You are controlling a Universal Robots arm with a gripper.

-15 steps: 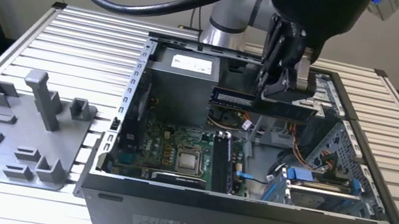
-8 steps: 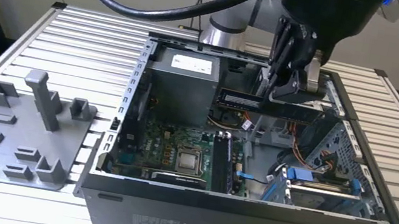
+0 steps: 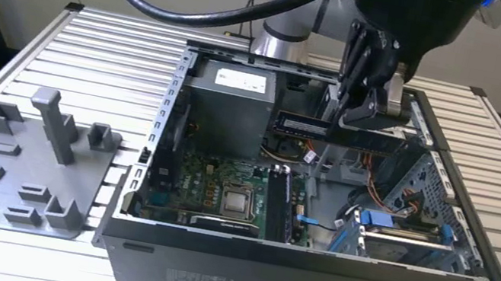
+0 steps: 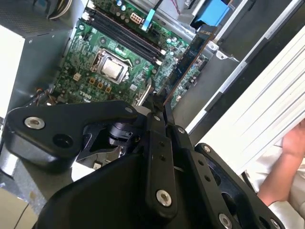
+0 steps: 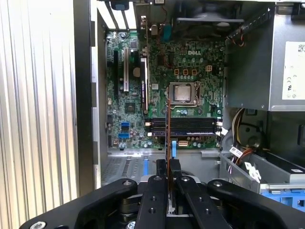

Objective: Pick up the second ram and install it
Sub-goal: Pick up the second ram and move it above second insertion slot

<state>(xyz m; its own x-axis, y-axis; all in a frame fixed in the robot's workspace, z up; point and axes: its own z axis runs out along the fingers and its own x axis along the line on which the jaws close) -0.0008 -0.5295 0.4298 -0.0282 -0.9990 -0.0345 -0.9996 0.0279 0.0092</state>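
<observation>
The hand (image 3: 368, 130) is closed on the second ram (image 3: 310, 127), gripping it near its middle, so the stick juts level toward the exterior view's left and right. It hangs above the open computer case (image 3: 309, 275), which lies on the slatted table (image 3: 119, 63), and is clear of the motherboard (image 3: 213, 176) below. In the first wrist view the stick (image 5: 168, 129) shows edge-on between the fingers, above the memory slots (image 5: 195, 126) beside the silver processor (image 5: 181, 92). Grey holder blocks (image 3: 17, 177) sit beside the case.
</observation>
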